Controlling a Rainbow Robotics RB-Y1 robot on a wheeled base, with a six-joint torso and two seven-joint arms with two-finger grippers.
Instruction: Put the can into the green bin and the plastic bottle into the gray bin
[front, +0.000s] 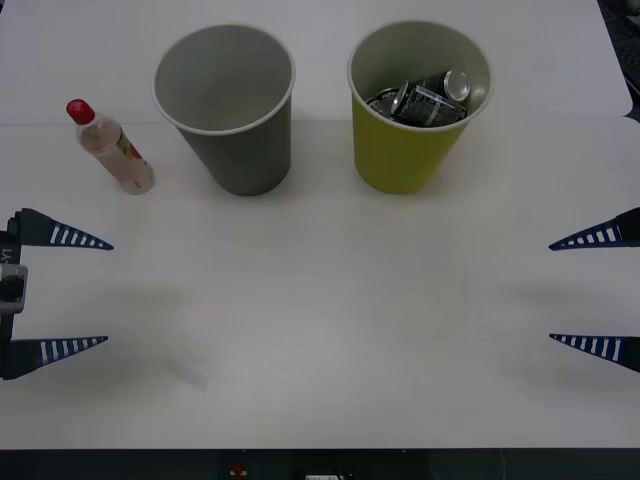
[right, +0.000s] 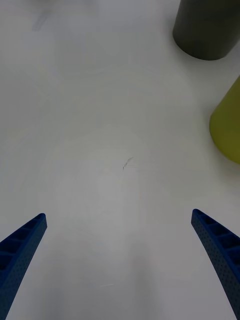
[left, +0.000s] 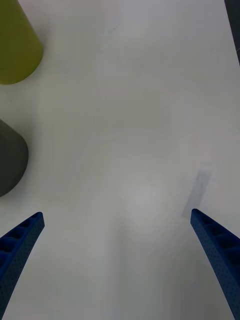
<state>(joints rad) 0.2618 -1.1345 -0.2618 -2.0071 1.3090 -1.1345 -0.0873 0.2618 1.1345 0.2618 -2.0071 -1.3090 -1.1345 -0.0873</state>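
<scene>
Count: two bins, one bottle, and more than one crushed metal piece in the green bin (front: 405, 150) (exact can count I cannot tell). Landmark is the gray bin (front: 235, 140), upright at the far middle of the white table (front: 330, 330). The green bin stands just beside it on the robot's right, apart, same tapered cup shape with a pale rim. The can (front: 440, 95) lies inside the green bin, shiny round end up against the far-right wall, dark printed side showing, silvery scraps beside it. The plastic bottle (front: 112, 147) stands on the table to the left of the gray bin, near but not touching, red cap pointing up, clear body with a printed label. Gray bin interior looks bare. Left gripper (front: 95, 292) sits well nearer than the gray bin, at the left edge, blue ribbed fingers spread wide, holding nothing. Right gripper (front: 560, 292) mirrors it at the right edge, also spread and unloaded. Nothing stands between either gripper and the bins; tabletop is smooth, matte.
</scene>
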